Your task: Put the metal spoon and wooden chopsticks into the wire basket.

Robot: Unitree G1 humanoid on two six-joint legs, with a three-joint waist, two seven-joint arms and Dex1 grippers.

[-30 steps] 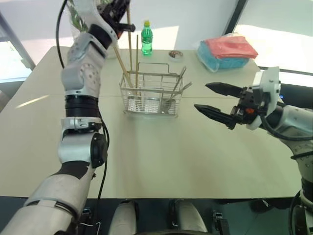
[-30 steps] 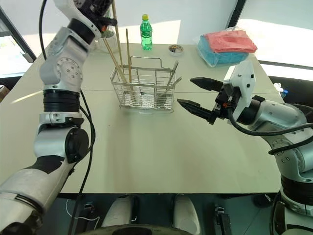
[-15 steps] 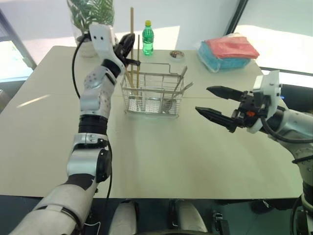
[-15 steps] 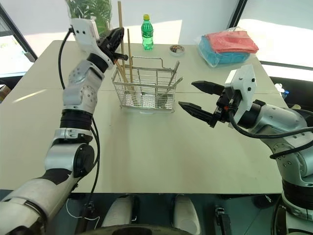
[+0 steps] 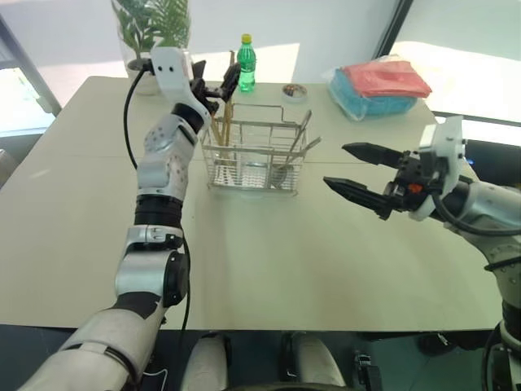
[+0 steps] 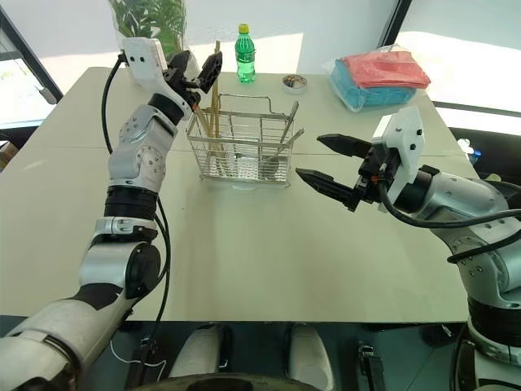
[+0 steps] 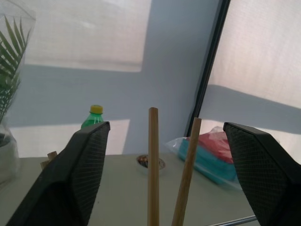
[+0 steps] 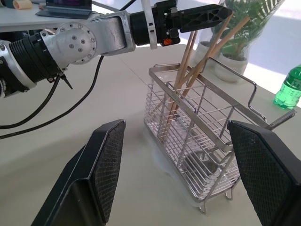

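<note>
The wire basket (image 5: 252, 153) stands on the table's far middle. Four wooden chopsticks (image 5: 221, 122) stand in its left end, leaning, two with their tops between the fingers of my left gripper (image 5: 213, 78). That gripper is open above the basket's left end and its fingers stand apart from the chopsticks (image 7: 152, 160). The metal spoon (image 5: 282, 169) sits in the basket's right part, bowl down, handle leaning out to the right. My right gripper (image 5: 335, 164) hovers open and empty to the right of the basket.
A green bottle (image 5: 244, 63) and a small dish (image 5: 293, 91) stand behind the basket. A potted plant (image 5: 151, 24) is at the far left, and a stack of blue and red cloths (image 5: 378, 85) at the far right.
My left arm came down over the basket with a chopstick, then the gripper opened and let it go. The chopstick slid lower into the basket. The right arm stayed still.
</note>
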